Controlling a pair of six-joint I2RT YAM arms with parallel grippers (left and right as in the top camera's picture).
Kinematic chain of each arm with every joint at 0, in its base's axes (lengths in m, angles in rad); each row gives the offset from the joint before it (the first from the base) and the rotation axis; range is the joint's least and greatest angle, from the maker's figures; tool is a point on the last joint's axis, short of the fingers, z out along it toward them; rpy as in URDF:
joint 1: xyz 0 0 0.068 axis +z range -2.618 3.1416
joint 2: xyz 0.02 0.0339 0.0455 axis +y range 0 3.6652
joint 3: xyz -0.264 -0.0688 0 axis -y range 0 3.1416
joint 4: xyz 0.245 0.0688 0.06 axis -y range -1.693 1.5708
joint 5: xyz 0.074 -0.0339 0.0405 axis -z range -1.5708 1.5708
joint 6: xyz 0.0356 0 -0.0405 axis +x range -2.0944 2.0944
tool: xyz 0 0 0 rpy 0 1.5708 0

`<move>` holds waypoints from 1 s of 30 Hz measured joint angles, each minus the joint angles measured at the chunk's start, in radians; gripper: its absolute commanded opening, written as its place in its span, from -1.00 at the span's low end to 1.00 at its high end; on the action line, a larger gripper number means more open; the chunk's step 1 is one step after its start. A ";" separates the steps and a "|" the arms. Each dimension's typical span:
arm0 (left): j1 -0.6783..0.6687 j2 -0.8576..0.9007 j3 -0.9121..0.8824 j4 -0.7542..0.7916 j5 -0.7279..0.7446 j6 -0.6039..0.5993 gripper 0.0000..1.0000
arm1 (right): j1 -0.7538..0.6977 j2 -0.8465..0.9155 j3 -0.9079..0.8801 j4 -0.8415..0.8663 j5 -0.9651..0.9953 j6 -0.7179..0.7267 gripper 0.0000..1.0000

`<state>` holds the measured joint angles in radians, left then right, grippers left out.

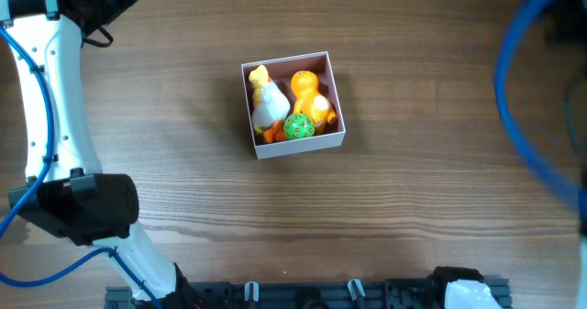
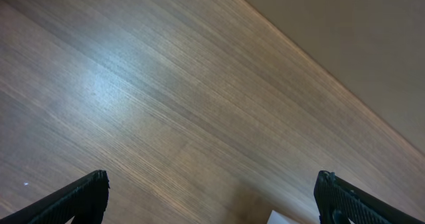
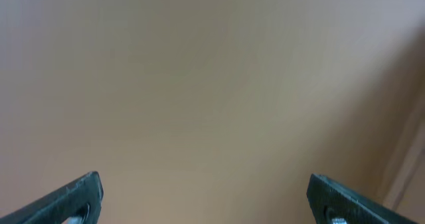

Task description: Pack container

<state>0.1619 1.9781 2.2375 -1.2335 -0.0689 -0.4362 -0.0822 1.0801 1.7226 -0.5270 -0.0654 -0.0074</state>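
The container [image 1: 307,145] stands on the middle of the table [image 1: 440,190], turned a little against the table edges. It is square, so I see no long axis to line up with. Inside it lie a white and yellow toy [image 1: 266,103], an orange toy [image 1: 310,96] and a green ball [image 1: 298,126], close together. I see no loose toy on the table around it, so I judge the packing is almost done or done.

From the overhead view, the left arm reaches up to the far left corner, well apart from the container, which lies to the right of it. The left tool [image 2: 212,199] is spread wide with nothing between its fingers, above bare table. At the bottom edge of the left wrist view there is a small white corner. It may be the container, but I cannot tell.

The right tool [image 3: 206,199] is also spread wide and holds nothing. Its camera shows only a plain beige surface. In the overhead view the right arm is almost fully cut off behind a blurred blue cable [image 1: 523,98], so I cannot say which arm is nearer.
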 measured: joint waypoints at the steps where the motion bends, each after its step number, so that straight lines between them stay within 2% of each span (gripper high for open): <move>1: 0.000 0.000 0.000 0.000 0.000 0.000 1.00 | 0.000 -0.050 -0.005 -0.032 0.004 0.000 0.99; 6: 0.000 0.000 0.000 0.000 0.000 0.000 1.00 | 0.000 -0.324 -0.133 -0.163 0.023 0.000 0.99; 10: 0.000 0.000 0.000 0.000 0.001 0.000 0.99 | 0.000 -0.495 -0.327 -0.155 0.025 0.000 1.00; 11: 0.000 0.000 0.000 0.000 0.000 0.000 1.00 | 0.000 -0.557 -0.432 -0.137 0.025 0.000 0.99; 15: 0.000 0.000 0.000 0.000 0.000 0.000 0.99 | 0.000 -0.706 -0.776 0.077 0.025 0.000 0.99; 21: 0.000 0.000 0.000 0.000 0.000 0.000 0.99 | 0.000 -0.780 -1.217 0.468 0.024 0.000 1.00; 25: 0.000 0.000 0.000 0.000 0.000 0.000 1.00 | 0.000 -0.804 -1.385 0.666 0.006 0.000 0.99; 30: 0.000 0.000 0.000 0.000 0.000 0.000 0.99 | 0.000 -0.931 -1.502 0.681 -0.024 0.000 0.99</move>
<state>0.1619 1.9781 2.2379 -1.2335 -0.0685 -0.4362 -0.0822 0.1493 0.2207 0.1543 -0.0898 -0.0074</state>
